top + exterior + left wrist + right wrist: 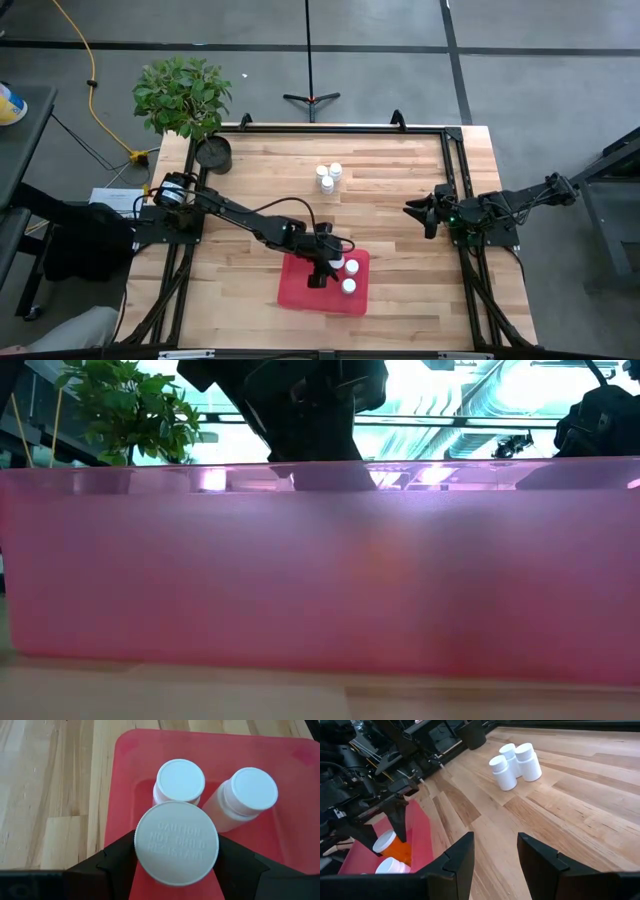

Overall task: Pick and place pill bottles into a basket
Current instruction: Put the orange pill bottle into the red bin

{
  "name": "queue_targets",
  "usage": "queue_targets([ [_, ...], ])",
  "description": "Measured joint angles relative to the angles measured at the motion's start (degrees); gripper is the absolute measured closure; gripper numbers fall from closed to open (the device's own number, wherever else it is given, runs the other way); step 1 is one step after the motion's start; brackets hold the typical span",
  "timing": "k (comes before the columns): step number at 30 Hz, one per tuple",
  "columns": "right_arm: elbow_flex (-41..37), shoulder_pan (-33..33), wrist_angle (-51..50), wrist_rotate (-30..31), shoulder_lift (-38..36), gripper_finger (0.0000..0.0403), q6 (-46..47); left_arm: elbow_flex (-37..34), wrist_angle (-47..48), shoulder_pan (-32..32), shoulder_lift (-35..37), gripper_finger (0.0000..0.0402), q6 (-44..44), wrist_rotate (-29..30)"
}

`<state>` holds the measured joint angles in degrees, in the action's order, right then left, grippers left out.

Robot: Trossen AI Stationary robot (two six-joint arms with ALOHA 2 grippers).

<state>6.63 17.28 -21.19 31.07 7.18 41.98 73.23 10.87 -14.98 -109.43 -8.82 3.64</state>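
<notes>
Basket: red, low-walled, at the near middle of the wooden surface. Contents: two white-capped bottles standing side by side toward its right end; in the left wrist view they sit close together, one upright, one leaning.

Held bottle: one, with a white cap embossed with a caution text and an orange body in the right wrist view. It is clamped between the fingers of the left gripper and hangs over the basket, just beside the two inside.

Loose bottles: three, white, clustered upright and touching at mid-surface, well apart from the basket.

Count: six bottles; two in the basket, one gripped, three outside.

Right gripper: at the right edge of the surface, fingers spread and holding nothing.

Surroundings: a dark pot at the far left corner of the surface, with a leafy plant growing in it. In the low view the basket wall fills nearly the whole width of the frame and hides the contents.
</notes>
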Motion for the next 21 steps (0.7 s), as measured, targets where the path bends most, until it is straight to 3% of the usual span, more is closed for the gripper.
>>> queue_targets([
  [21, 0.0, 0.0, 0.0, -0.1, 0.0, 0.0263, 0.1, 0.1, 1.0, 0.0, -1.7, 0.0133, -2.4, -4.5],
])
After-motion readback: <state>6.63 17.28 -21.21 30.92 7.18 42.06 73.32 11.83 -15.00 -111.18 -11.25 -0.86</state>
